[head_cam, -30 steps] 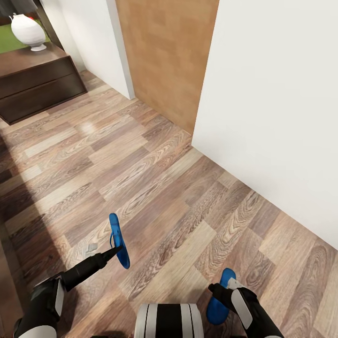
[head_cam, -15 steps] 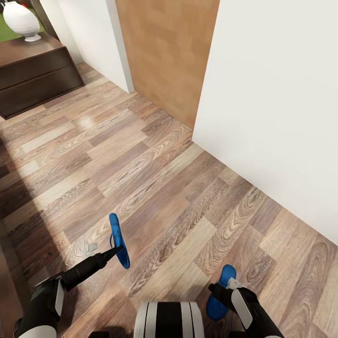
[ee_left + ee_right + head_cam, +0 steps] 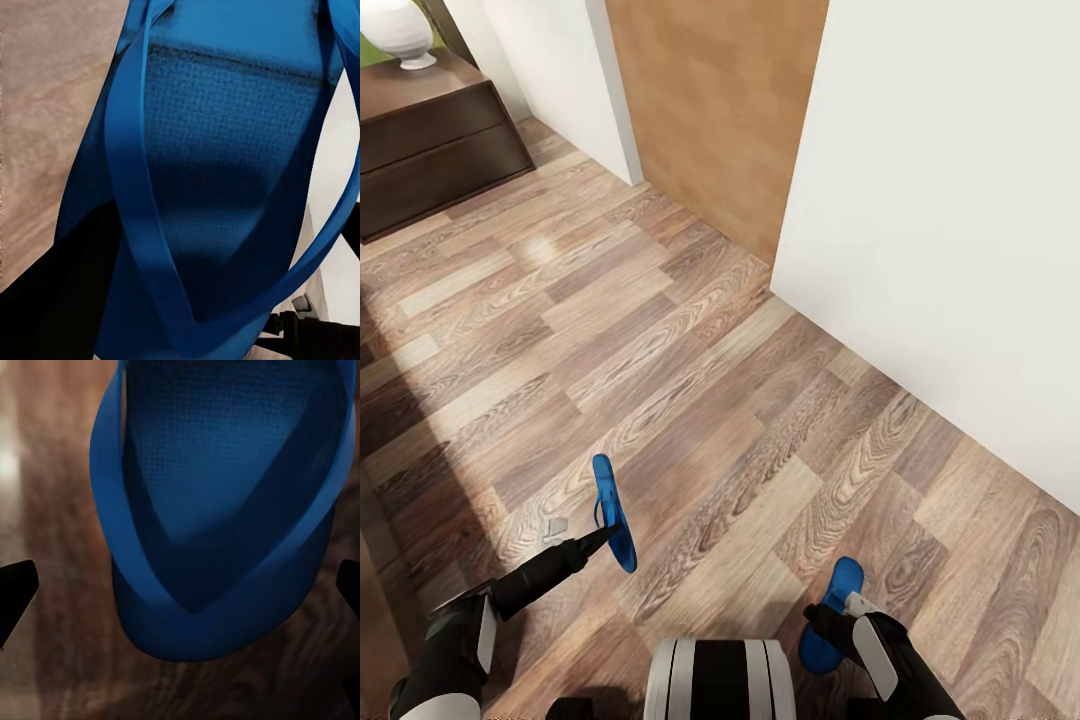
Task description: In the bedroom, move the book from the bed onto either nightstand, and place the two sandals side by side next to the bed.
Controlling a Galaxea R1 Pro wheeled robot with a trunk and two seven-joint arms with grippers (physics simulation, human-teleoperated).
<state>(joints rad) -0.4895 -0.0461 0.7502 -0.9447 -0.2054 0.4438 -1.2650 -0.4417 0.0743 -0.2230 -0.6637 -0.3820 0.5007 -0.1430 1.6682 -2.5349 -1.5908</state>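
Observation:
I hold one bright blue sandal in my left gripper above the wood-plank floor [image 3: 690,380] of the bedroom. In the head view my left gripper [image 3: 606,534] is shut on the first sandal [image 3: 607,495], which stands on edge at its tip. My right gripper [image 3: 834,612] is open over the second sandal [image 3: 826,622], low at the right. Close up, the left wrist view has the blue sole and straps of its sandal [image 3: 225,172]. In the right wrist view the other sandal [image 3: 225,525] lies on the floor. The book, the bed and the nightstand are out of view.
A long low dark-brown cabinet [image 3: 430,150] with a white vase [image 3: 402,30] stands at the far left. A light wooden panel [image 3: 710,120] sits between white walls, and a white wall [image 3: 960,220] runs along the right. My base [image 3: 720,680] is at the bottom.
The whole view has shifted: cabinet and vase slid up and left in the picture, so the camera moved. Only the left sandal stays in my gripper as before.

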